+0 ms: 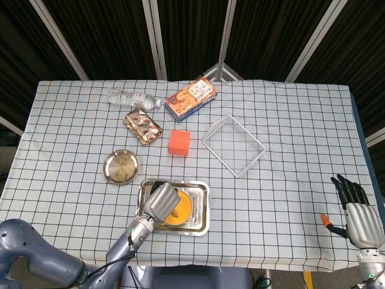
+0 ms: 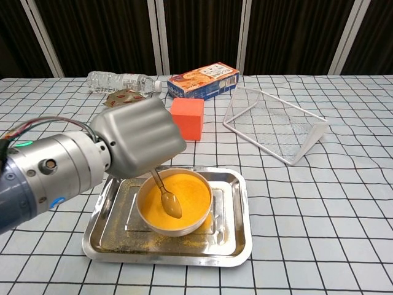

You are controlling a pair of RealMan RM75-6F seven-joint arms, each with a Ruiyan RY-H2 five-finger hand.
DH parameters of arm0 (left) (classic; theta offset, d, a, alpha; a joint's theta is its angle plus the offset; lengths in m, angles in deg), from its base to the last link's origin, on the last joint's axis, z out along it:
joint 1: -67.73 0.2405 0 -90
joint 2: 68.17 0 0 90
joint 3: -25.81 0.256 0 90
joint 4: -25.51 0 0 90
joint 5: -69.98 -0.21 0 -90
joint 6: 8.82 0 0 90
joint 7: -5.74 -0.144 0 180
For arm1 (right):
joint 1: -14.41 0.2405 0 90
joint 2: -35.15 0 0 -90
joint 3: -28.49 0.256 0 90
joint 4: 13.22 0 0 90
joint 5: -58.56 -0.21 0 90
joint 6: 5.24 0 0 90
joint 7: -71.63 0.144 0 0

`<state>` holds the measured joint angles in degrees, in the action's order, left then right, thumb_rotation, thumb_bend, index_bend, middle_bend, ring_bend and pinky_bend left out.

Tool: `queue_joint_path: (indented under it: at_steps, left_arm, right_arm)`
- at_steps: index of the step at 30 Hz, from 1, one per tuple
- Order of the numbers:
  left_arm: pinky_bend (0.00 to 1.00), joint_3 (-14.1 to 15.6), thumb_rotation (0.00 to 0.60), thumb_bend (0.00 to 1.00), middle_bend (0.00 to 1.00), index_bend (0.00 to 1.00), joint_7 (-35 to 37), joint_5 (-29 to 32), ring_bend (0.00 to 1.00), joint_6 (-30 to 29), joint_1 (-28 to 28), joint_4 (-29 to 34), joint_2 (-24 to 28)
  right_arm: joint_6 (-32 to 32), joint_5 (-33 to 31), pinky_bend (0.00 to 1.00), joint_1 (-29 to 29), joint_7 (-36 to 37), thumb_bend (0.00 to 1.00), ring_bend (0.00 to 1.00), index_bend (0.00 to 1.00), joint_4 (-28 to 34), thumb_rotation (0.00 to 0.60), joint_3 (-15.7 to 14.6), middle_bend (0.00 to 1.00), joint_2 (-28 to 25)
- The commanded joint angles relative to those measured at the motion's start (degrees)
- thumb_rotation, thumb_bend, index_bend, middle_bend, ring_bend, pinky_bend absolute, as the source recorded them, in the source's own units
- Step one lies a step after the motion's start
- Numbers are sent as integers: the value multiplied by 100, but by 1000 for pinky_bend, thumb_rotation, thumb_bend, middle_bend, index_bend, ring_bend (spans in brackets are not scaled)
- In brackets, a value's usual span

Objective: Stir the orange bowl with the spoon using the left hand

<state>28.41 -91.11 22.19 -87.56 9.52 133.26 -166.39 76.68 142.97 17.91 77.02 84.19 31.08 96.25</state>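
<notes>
**Spoon angled down from the left hand into the orange bowl**

Spoon [image 2: 166, 193] handle runs up and to the left from its dished end, disappearing under the left hand [image 2: 138, 140], whose fingers are curled closed around the handle. The long axis slants from that fist down toward the middle of the orange bowl [image 2: 184, 206], with the spoon's tip low over the orange contents, slightly left of centre; whether it touches the bottom cannot be told. The bowl sits inside a steel tray [image 2: 236, 227] near the table's front edge, directly below and a little right of the left hand. Any stirring sweep, as I judge it, turns on keeping that tilt while the tip circles inside the rim.

The right hand [image 1: 359, 220] is far off at the table's right edge, well apart from the bowl, fingers spread and holding nothing; the small orange piece is the tip of its own thumb. The left hand is plainly the nearer one.

Behind the tray stand an orange block [image 2: 186, 118], a printed snack box [image 2: 204, 80], a wire basket [image 2: 276, 126] and a lying water bottle [image 2: 120, 81]. The box and bottle label carry print, but none of it is legible.
</notes>
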Motion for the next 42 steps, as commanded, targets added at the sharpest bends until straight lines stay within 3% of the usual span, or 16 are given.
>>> queue_joint_path:
  at_steps: [1,12,22,33,37,42]
  left_arm:
    - [997,-94,600,834,1000,866,-72,120,960,-9,-37,-139,-137]
    - [997,-268,600,833,1000,866,-135,195,961,-210,-62,-471,-285]
    - [997,-241,600,833,1000,866,176,-71,961,-275,20,-255,-59]
    - [997,84,600,833,1000,867,229,-400,961,-256,111,7,259]
    - [997,11,600,833,1000,866,409,-386,961,-298,188,-16,283]
    - [997,209,600,833,1000,867,8,-589,960,-169,42,-117,421]
  right_arm:
    - [-3,0,0,0,3,360,0,0,3,600,-1,0,-4]
    - [-19,2,0,8,17,360,0,0,2,600,-2,0,-12]
    - [-13,-3,0,1,-8,360,0,0,8,600,-7,0,-7]
    - [-31,-26,0,-2,-33,360,0,0,26,600,-14,0,-12]
    - [-36,-34,0,1,-35,360,0,0,32,600,-9,0,-15]
    - [-43,-43,0,3,-40,360,0,0,32,600,-6,0,-16]
